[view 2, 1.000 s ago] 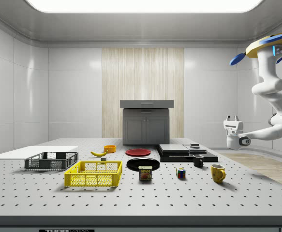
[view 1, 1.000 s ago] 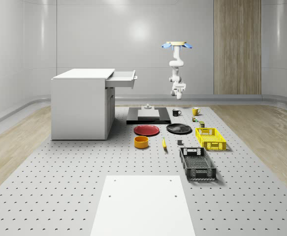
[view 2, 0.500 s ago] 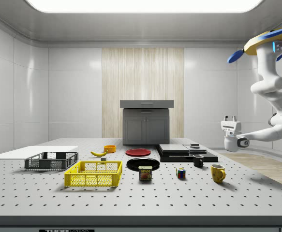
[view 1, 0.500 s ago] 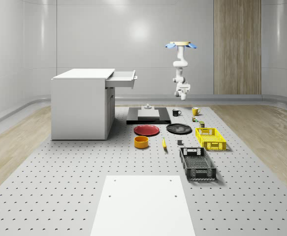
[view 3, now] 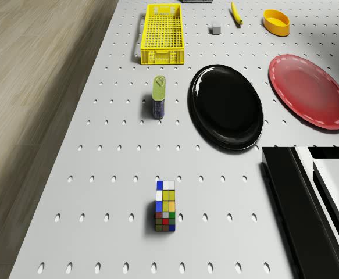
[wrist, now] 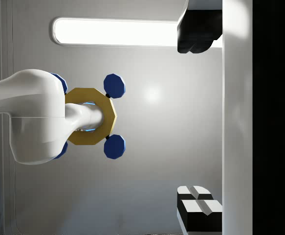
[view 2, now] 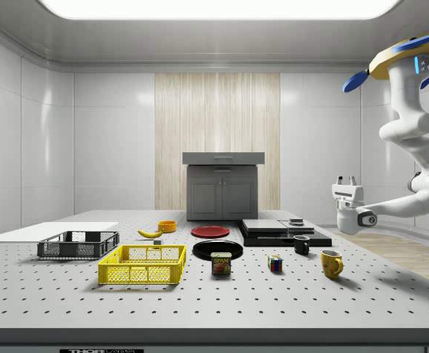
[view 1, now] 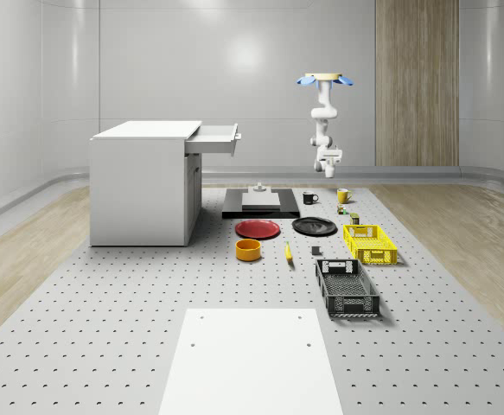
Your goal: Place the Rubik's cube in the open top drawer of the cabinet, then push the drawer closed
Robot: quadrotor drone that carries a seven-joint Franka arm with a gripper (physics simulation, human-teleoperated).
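The Rubik's cube (view 2: 275,263) (view 3: 166,206) (view 1: 341,208) lies on the perforated table at the whole-scene view's far right, between a can and a yellow mug. The drone (view 1: 325,79) (view 2: 409,59) hovers high above that end of the table. Its white arm hangs down and bends, so the gripper (view 2: 345,180) (view 1: 329,161) (wrist: 198,122) points upward at the ceiling, well above the cube. The fingers (wrist: 197,35) stand apart and hold nothing. The grey cabinet (view 1: 143,181) (view 2: 222,191) stands at the whole-scene view's left with its top drawer (view 1: 217,138) pulled out.
Near the cube are a yellow mug (view 2: 331,262), a black mug (view 2: 301,244), a can (view 3: 159,96), a black plate (view 3: 226,106), a red plate (view 3: 309,90) and a yellow crate (view 3: 163,32). A black slab (view 1: 260,203) and a black crate (view 1: 347,287) also lie on the table.
The drone and arm have drifted toward the whole-scene view's right, closer to over the cube. The gripper stays upturned and open. The cube and drawer are unmoved.
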